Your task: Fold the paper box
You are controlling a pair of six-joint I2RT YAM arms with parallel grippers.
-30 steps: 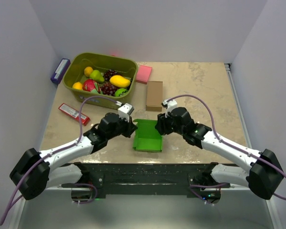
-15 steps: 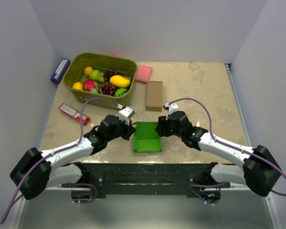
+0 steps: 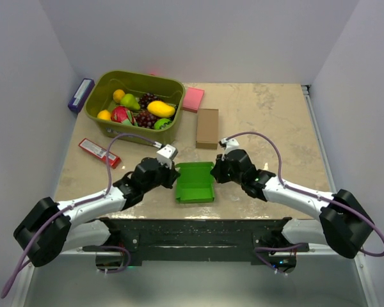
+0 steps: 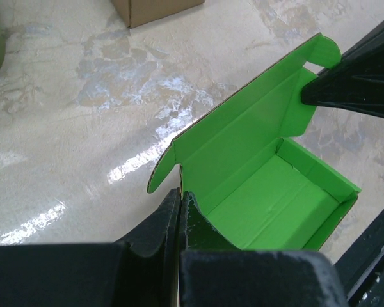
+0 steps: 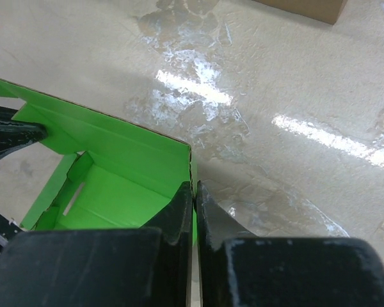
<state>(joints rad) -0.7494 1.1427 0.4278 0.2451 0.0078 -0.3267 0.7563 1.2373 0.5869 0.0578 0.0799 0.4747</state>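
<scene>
box location: paper box sits near-centre on the table, between the two arms and just near of the brown cardboard box.
box state: open tray with its low walls up. The lid panel stands along the far side with a rounded ear at each end. Lid not down yet.
left gripper: jaws pinched fully together on the raised lid's left side flap. The left wrist view shows thin card sandwiched between them.
right gripper: same on the right. Jaws are closed tight on the lid's right side flap, with the green edge showing in the slit.
why this hold: my read is that both grips hold the lid's side flaps to shape and guide the lid. They also stop the light tray sliding, and each gripper sits next to an ear that needs tucking.
progress: I'd judge past halfway. The tray is formed. The ears still need folding in and the lid still needs bringing toward the near side and closing.
risk: the card is thin, so a pinch close to a crease could crumple it. Arms pulling apart could splay the flaps flat.
clutter: fruit basket, pink pad and red packet lie far and left, well apart from the work.
</scene>
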